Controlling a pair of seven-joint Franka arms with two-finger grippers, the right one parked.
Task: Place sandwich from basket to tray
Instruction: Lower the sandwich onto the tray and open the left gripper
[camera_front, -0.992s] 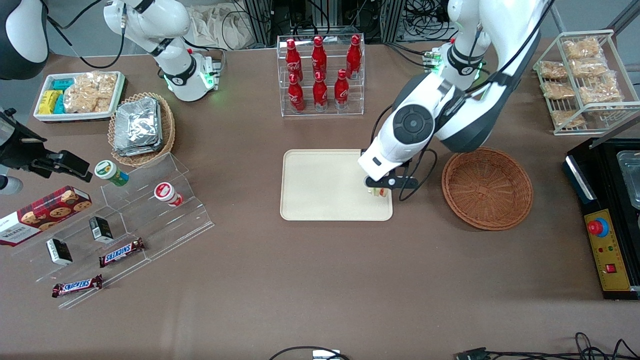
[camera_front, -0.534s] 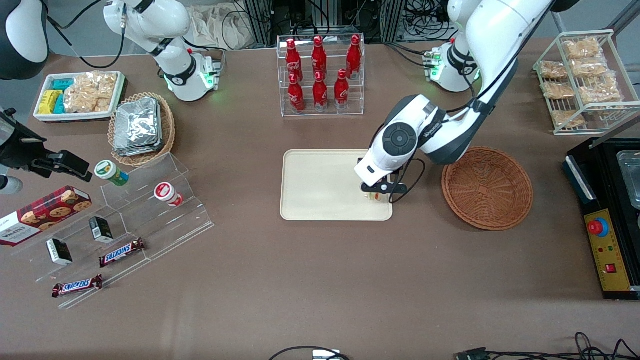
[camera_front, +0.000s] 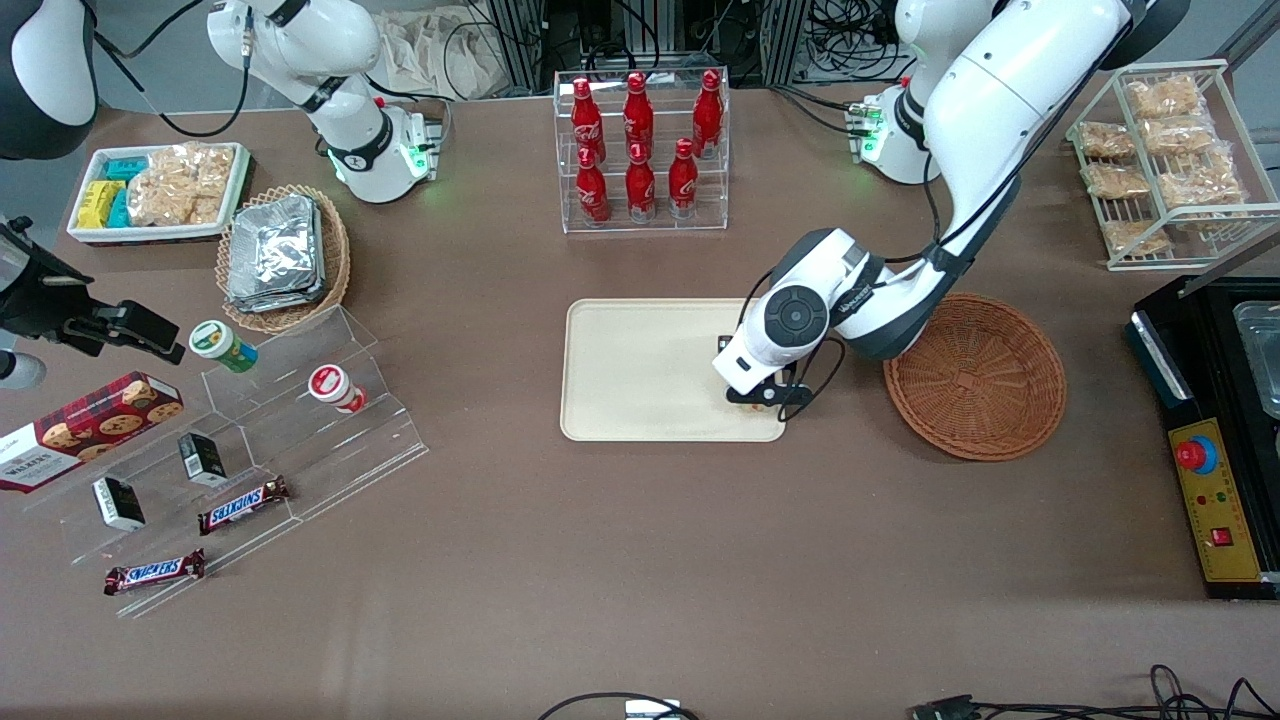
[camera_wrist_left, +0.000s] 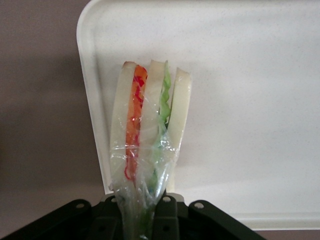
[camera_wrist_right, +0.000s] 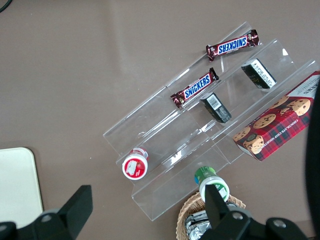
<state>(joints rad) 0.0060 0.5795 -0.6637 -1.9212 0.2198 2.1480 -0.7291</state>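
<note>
On the tray (camera_front: 640, 370), at the corner closest to the basket (camera_front: 975, 376) and nearest the front camera, your gripper (camera_front: 762, 398) sits low with its jaws clenched on the sandwich (camera_wrist_left: 147, 137). In the front view you can barely see the sandwich, since the wrist covers it. Your wrist view shows it clearly: the wedge stands on edge, white bread slices with an orange-red layer and a green layer between them, clear wrap bunched where the fingers (camera_wrist_left: 165, 215) pinch it. It is just inside the tray's rim (camera_wrist_left: 92, 125) at that corner, wholly above the cream surface. You cannot tell whether it touches the tray. Toward the working arm's end, the reddish-brown basket sits just beside the tray with nothing in it.
</note>
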